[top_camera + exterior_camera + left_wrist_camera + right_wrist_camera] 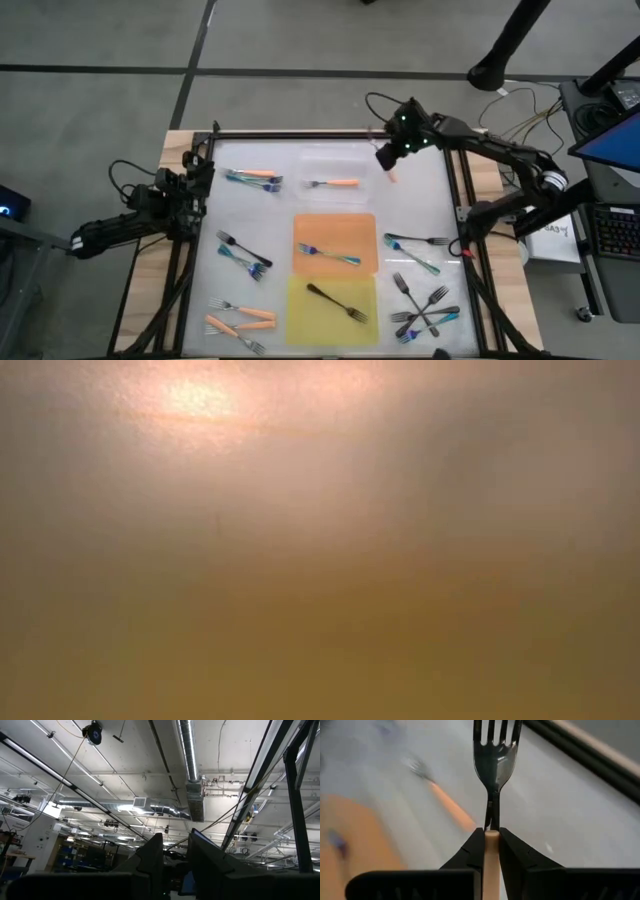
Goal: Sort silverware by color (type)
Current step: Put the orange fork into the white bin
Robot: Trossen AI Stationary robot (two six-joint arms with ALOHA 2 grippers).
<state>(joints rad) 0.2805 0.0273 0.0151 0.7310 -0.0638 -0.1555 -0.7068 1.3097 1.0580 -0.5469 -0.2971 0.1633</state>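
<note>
The silverware is small forks, orange-handled, teal-handled and all-black. My right gripper [388, 160] hangs over the table's far right part, beside the clear tray [312, 160], shut on an orange-handled fork [495, 755]. One orange fork [335, 183] lies in the clear tray, a teal one [328, 254] in the orange tray and a black one [337, 303] in the yellow tray. Loose forks lie at far left [255, 177], left [245, 255], near left [240, 320], right [415, 245] and near right [420, 310]. My left gripper [176, 852] waits at the left edge, open, pointing at the ceiling. My right gripper pinches the fork's orange handle [491, 842] between its two fingers [470, 855], at the end next to the metal neck. The fork lies along the fingers. Its neck and tines [496, 735] stick out past the fingertips. It is lifted clear of the table.
A black frame [455, 200] runs round the white work mat. Cables lie off the far right corner [520, 100]. The low view shows only an orange-brown blur. Bare mat lies between the clear tray and the right-hand forks.
</note>
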